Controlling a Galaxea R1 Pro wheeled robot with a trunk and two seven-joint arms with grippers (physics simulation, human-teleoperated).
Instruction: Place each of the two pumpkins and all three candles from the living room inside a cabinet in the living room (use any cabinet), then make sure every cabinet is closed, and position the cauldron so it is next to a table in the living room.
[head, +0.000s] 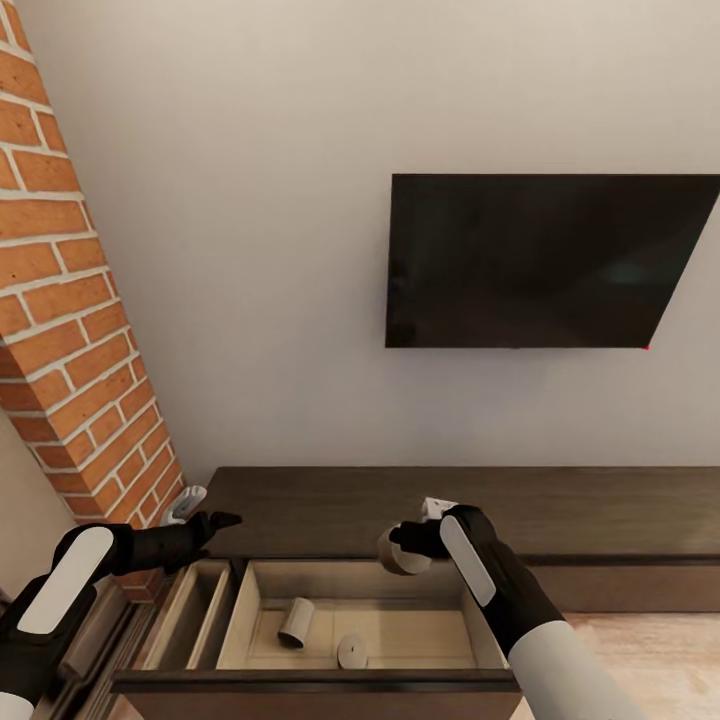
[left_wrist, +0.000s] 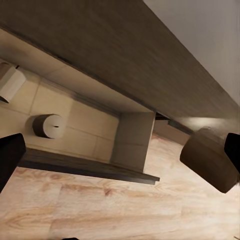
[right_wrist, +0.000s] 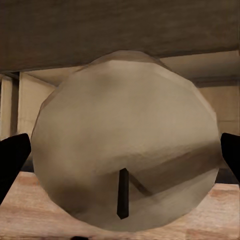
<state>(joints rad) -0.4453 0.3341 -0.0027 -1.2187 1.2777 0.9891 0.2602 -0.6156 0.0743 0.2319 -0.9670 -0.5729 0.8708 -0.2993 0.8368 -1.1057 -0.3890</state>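
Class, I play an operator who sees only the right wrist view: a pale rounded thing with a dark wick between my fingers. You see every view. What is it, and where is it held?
Observer: A candle, held in the air by the right gripper near the back of the cabinet's open drawer.
Operator: Is anything in that drawer?
Observer: Two candles, one toward its left side and another near its front.
Operator: Where is my other arm?
Observer: The left gripper is open, holding nothing, left of the drawer beside the brick column.
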